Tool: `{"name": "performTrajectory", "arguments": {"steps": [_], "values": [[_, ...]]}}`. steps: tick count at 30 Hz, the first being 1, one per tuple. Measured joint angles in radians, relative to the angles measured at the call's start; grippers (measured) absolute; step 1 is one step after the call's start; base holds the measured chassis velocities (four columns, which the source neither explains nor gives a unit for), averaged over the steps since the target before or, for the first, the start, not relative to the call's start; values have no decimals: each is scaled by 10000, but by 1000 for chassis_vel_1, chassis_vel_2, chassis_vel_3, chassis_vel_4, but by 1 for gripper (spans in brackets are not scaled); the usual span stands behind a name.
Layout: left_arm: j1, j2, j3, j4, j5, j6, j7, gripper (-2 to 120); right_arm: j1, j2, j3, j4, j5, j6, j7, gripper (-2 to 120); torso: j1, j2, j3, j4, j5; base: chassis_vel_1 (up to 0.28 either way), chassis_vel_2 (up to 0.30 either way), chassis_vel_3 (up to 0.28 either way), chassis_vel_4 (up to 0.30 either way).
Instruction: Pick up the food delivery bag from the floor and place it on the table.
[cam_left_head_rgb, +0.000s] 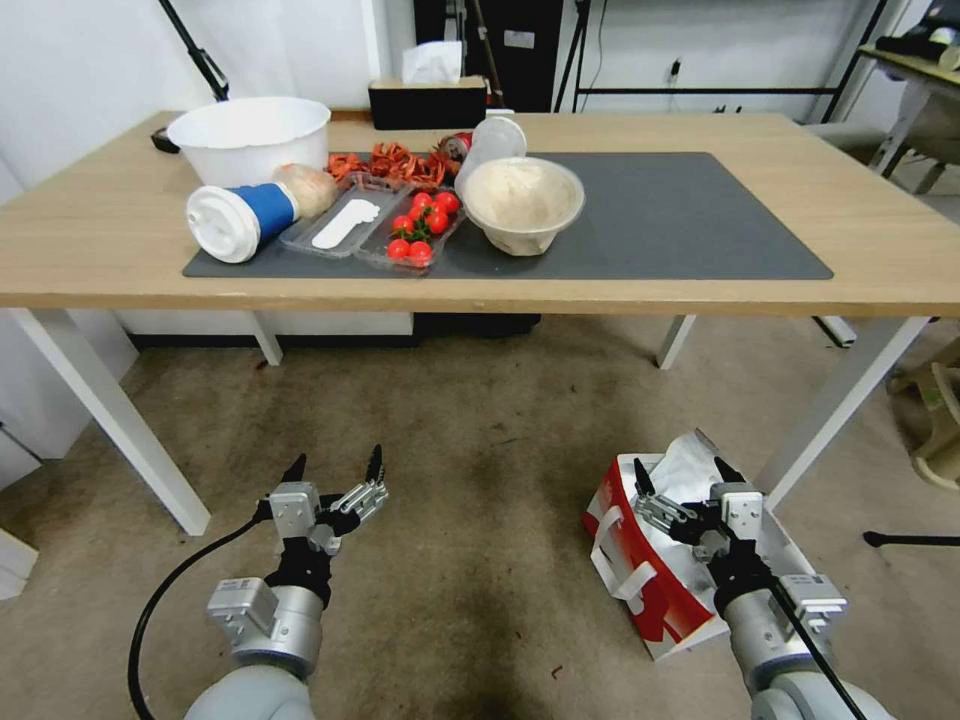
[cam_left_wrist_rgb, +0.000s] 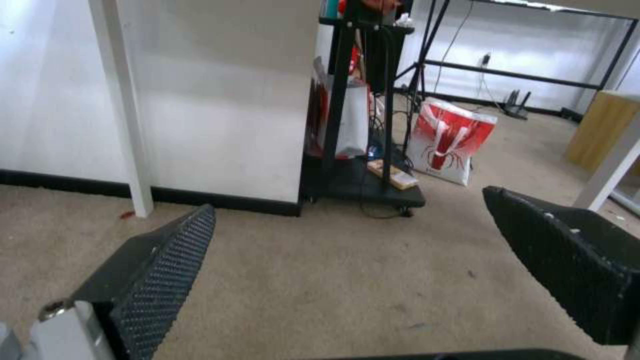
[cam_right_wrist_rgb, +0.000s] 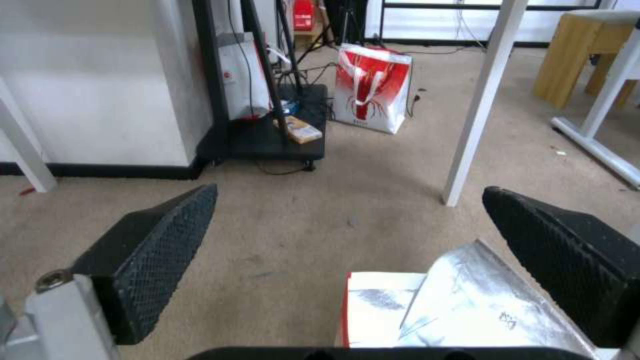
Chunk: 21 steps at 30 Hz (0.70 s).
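The food delivery bag (cam_left_head_rgb: 655, 595) stands on the floor (cam_left_head_rgb: 480, 440) at my right, just in front of the table's right leg; it is red and white, with white loop handles and an open top. My right gripper (cam_left_head_rgb: 682, 475) hovers open right over that top. In the right wrist view the bag's silver foil lining (cam_right_wrist_rgb: 467, 300) lies just below the spread right gripper (cam_right_wrist_rgb: 350, 190). Open and holding nothing, my left gripper (cam_left_head_rgb: 337, 465) hangs over bare carpet at the left, as the left wrist view (cam_left_wrist_rgb: 350, 200) confirms. The table (cam_left_head_rgb: 100, 240) spans the view ahead.
On the table's grey mat (cam_left_head_rgb: 680, 220) sit a white bowl (cam_left_head_rgb: 250, 135), a tipped cup (cam_left_head_rgb: 235, 218), trays with tomatoes (cam_left_head_rgb: 420, 225) and a paper bowl (cam_left_head_rgb: 522, 200). A white table leg (cam_left_head_rgb: 840, 400) rises close behind the bag. Farther off stand a second red-and-white bag (cam_right_wrist_rgb: 370, 90) and a black cart (cam_right_wrist_rgb: 267, 135).
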<state>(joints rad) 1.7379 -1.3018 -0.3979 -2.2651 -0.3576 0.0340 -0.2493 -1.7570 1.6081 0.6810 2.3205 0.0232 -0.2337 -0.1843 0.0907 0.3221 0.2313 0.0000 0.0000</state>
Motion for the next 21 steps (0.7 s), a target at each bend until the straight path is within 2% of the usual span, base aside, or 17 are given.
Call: {"name": "performTrajectory", "arguments": {"steps": [21], "values": [[20, -37, -15, 76, 110, -41, 96, 100, 85, 0, 37, -76, 2, -1, -6, 100, -238, -857, -619, 0, 0, 0, 0, 0, 0]]}}
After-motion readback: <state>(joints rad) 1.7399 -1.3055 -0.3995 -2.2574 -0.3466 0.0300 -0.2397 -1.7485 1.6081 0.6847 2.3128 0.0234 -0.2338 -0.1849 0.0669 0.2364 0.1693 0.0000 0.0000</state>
